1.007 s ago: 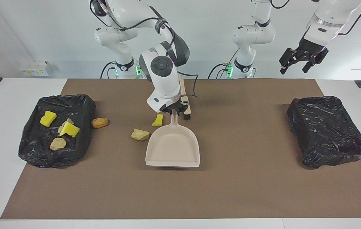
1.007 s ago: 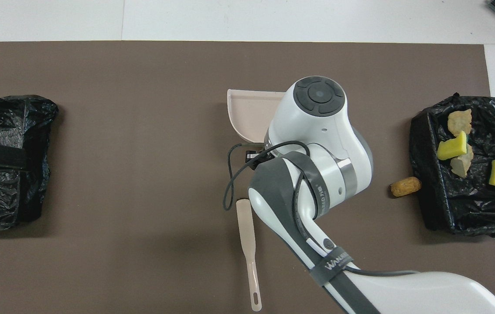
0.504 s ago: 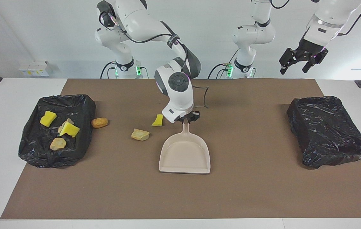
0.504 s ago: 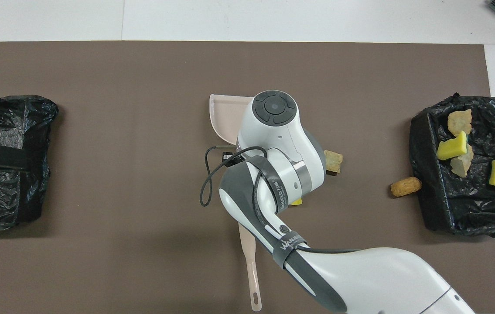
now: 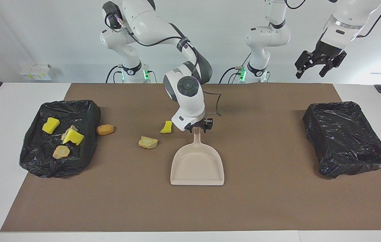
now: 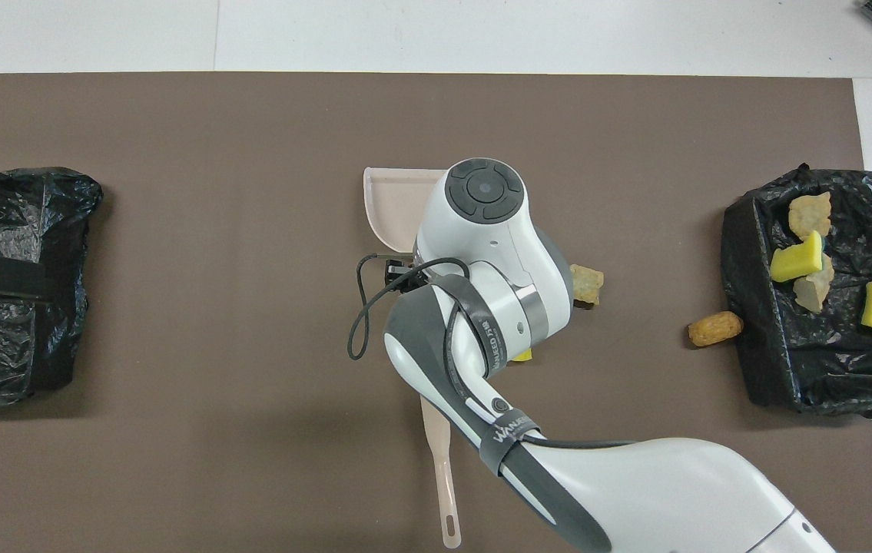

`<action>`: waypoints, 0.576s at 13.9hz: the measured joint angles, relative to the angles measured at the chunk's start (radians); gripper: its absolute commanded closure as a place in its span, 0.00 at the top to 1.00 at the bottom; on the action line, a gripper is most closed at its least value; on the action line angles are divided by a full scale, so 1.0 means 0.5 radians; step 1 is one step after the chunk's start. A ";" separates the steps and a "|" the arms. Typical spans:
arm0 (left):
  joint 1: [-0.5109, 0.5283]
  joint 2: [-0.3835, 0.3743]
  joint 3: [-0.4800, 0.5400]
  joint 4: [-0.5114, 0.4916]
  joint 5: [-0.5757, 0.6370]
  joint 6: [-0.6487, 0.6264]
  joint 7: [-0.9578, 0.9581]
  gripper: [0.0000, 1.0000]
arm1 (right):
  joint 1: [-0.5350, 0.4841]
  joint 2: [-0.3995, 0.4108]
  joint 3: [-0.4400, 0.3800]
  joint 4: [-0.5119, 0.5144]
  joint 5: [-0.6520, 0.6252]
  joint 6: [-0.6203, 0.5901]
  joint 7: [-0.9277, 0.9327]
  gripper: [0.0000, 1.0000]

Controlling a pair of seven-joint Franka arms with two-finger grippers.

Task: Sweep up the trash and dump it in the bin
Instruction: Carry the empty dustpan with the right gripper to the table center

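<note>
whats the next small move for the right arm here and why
Probably lift the right gripper clear of the dustpan handle: its fingers look spread around it, the pan lies flat and empty on the mat, and three scraps remain outside the bin, so the brush seems next.

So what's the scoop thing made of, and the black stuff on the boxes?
The dustpan looks like smooth, hard, pale pink-beige plastic: one moulded piece with a soft sheen. The black bin liner looks like thin plastic film, crinkled and glossy, with shiny creases. The yellow scraps look spongy, probably foam.
</note>
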State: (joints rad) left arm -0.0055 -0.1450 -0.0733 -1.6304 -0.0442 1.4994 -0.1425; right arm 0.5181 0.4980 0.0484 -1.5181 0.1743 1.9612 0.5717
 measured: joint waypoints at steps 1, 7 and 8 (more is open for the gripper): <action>0.000 0.000 0.000 0.000 0.000 0.000 0.000 1.00 | 0.004 -0.019 0.001 0.001 0.000 -0.033 0.000 1.00; 0.000 -0.001 0.000 -0.012 0.000 0.000 0.000 1.00 | 0.000 -0.263 -0.007 -0.125 0.000 -0.235 0.000 1.00; 0.000 -0.001 0.000 -0.018 0.000 0.000 0.000 1.00 | 0.019 -0.323 -0.002 -0.201 0.000 -0.233 0.000 1.00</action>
State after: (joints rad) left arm -0.0055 -0.1454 -0.0733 -1.6394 -0.0442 1.4994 -0.1425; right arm 0.5276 0.3366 0.0475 -1.6187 0.1744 1.8446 0.5718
